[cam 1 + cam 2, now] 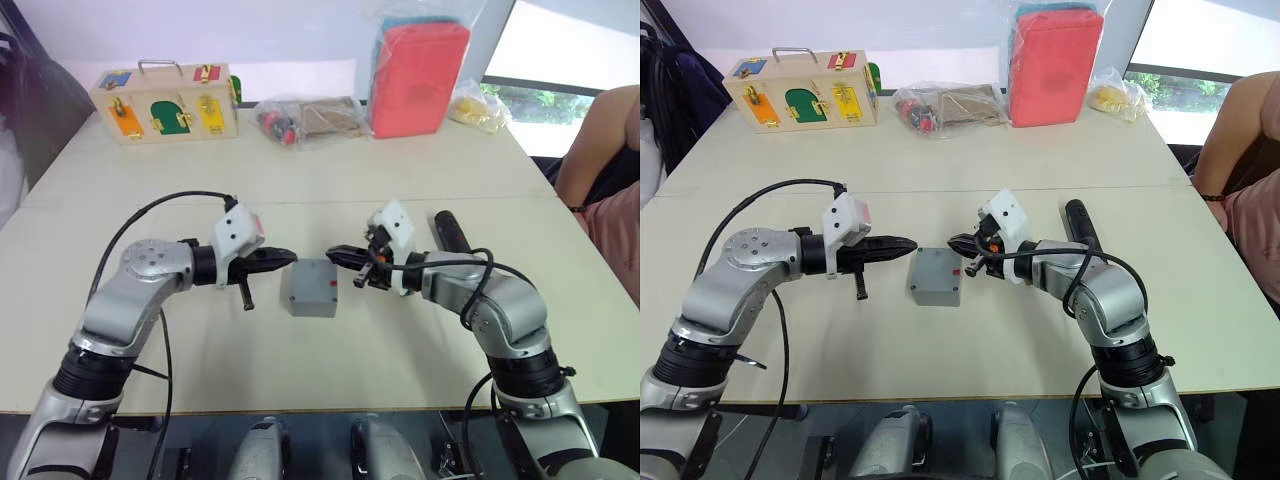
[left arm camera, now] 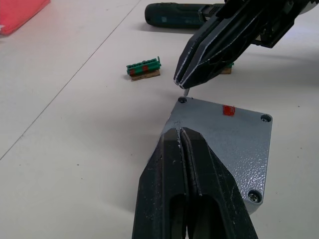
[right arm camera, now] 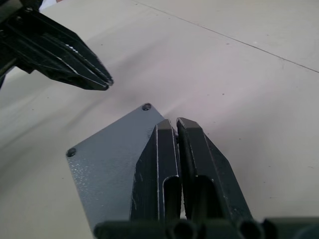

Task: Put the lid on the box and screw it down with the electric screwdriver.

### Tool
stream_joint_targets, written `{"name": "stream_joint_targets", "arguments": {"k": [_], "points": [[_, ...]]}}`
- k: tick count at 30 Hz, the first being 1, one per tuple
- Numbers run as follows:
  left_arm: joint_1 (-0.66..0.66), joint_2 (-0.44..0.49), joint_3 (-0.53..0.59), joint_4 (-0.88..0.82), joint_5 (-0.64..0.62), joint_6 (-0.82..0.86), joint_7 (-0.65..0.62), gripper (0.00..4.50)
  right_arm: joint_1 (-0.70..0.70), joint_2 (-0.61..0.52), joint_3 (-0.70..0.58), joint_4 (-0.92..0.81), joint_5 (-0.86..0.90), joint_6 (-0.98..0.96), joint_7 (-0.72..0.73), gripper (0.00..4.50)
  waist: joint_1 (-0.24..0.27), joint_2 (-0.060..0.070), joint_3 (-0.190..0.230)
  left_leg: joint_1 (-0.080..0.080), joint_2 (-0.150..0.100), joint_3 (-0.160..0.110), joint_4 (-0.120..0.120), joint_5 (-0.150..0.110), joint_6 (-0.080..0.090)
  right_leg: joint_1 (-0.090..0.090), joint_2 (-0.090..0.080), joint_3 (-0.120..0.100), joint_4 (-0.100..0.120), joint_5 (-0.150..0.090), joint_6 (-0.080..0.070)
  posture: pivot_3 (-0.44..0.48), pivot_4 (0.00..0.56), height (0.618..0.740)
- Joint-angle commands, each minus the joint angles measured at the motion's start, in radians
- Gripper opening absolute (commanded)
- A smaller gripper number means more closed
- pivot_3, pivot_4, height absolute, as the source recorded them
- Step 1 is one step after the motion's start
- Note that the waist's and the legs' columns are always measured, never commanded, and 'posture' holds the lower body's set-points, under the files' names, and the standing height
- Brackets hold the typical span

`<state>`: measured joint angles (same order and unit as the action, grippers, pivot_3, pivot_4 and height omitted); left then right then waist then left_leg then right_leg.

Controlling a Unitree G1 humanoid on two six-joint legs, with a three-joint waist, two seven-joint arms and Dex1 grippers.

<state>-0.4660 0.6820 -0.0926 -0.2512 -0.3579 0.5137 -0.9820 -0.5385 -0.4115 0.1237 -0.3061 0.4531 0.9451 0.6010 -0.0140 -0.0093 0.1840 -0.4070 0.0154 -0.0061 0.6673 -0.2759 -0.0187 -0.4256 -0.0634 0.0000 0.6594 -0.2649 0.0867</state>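
Pale desk (image 1: 420, 340) fills the head views, w/ a wooden latch box (image 1: 165, 103), clear bags and a red case (image 1: 418, 78) along the far edge; a person's arm (image 1: 600, 150) at the right. Centre: grey box (image 1: 312, 288) w/ lid (image 2: 229, 134) already on it, red mark on top. Left end effector (image 1: 288, 258) and right end effector (image 1: 335, 256) point at each other just above the box's far edge. Electric screwdriver (image 1: 450, 235) lies beyond the right arm.

Left wrist view: left fingers pressed together over the lid, empty; right end effector's tip sits at a corner screw hole. Green connector piece (image 2: 143, 68) lies near.

Right wrist view: right fingers (image 3: 164, 164) closed, a small screw pinched at the tips, over the lid.
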Motion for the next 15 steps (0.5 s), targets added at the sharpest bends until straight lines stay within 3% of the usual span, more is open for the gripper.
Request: {"name": "stream_joint_targets", "arguments": {"k": [1,15], "points": [[-0.002,0.014,0.027,-0.044,-0.018,0.005,0.001,0.0,-0.02,-0.008,0.004,-0.002,-0.006,-0.025,0.008,0.07,0.0,0.0,0.0,0.0,0.0,0.0,0.0,0.0,0.0,0.0,0.0,0.0,0.0,0.0,0.0,0.0,0.15,0.73],[0.004,0.024,0.033,-0.063,-0.039,0.028,0.01,0.0,-0.034,-0.021,0.042,0.058,-0.035,-0.036,0.036,0.07,0.0,0.0,0.0,0.0,0.0,0.0,0.0,0.0,0.0,0.0,0.0,0.0,0.0,0.0,0.0,0.0,0.15,0.73]]}}
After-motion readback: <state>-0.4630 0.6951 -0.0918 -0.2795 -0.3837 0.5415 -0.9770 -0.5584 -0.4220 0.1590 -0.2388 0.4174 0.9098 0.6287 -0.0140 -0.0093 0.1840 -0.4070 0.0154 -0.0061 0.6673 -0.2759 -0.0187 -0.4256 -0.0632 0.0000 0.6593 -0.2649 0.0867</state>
